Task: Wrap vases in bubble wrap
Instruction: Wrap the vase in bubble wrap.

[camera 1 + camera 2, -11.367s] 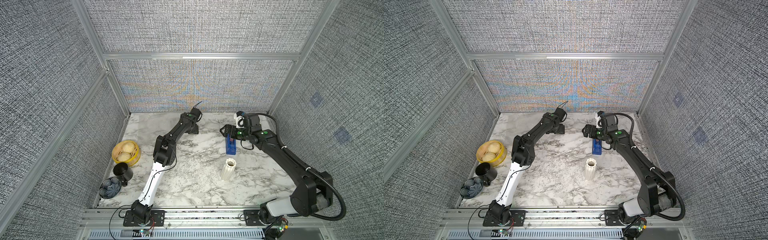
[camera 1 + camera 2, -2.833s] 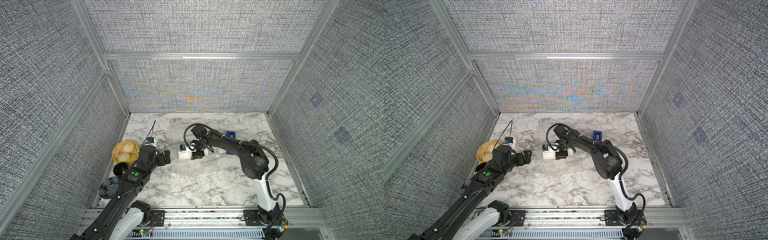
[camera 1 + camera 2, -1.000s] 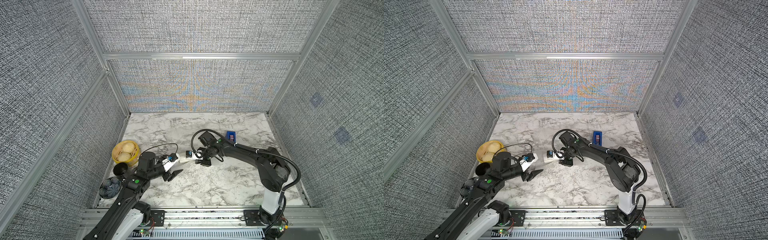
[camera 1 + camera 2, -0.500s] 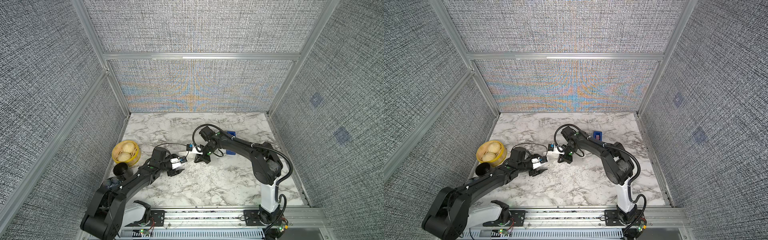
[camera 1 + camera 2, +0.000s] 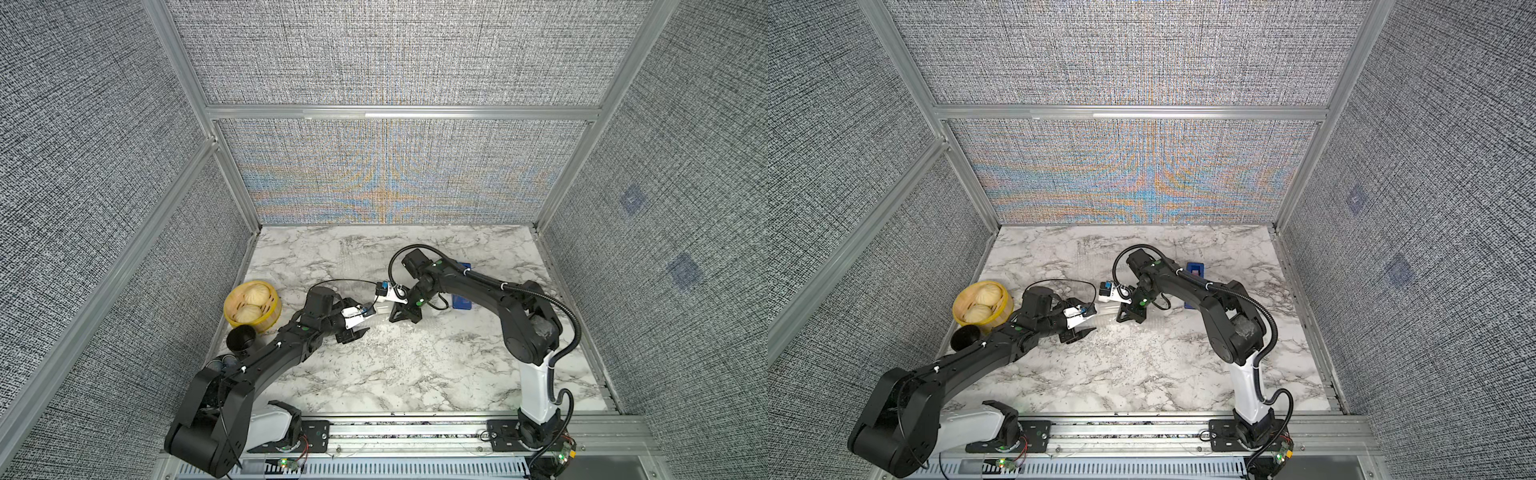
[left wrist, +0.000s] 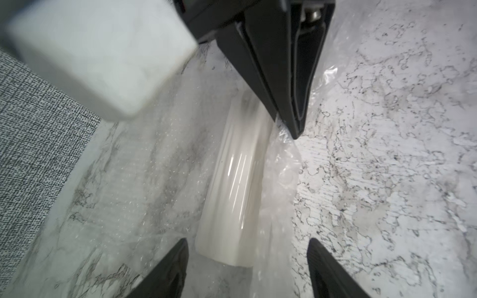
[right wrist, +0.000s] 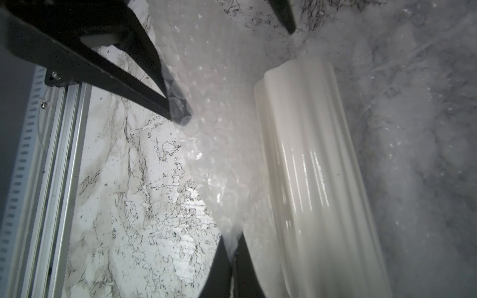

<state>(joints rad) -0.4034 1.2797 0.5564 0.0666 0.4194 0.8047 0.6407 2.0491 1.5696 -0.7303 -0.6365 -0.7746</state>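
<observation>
Subject: a small white ribbed ceramic vase (image 7: 315, 167) lies on its side, bare on its upper face, just off the centre of the marble table top (image 5: 415, 374) toward 10 o'clock.
Underlay: a clear, colourless bubble-wrap sheet (image 7: 219, 154) is spread beneath the vase, and one flap is lifted beside it.
Right gripper (image 7: 232, 242): the jaws are pressed together on the edge of that lifted flap. In both top views it stands at about 3 o'clock of the vase.
Left gripper (image 6: 246, 242): the jaws stand parted and hold nothing. One end of the vase lies just ahead of the gap, and the gripper sits at about 8 o'clock of the vase.
Contact: whether the left fingertips touch the vase or the film cannot be told.
Bystanders: a blue tape dispenser (image 5: 461, 301) sits at 3 o'clock of the right gripper. A yellow bamboo steamer of buns (image 5: 252, 307) and a plain black cup (image 5: 241, 337) sit at the table's 9 o'clock edge.
Step in hand: judged to be the first fold, with the flap raised but not yet laid over the vase.
Next move: it probably calls for drawing the pinched flap across the ribbed body. The left jaws would steady the near end so that the vase does not roll away with the film.
Caution: the glazed body looks slippery, and the thin film may slide out of a narrow pinch.
</observation>
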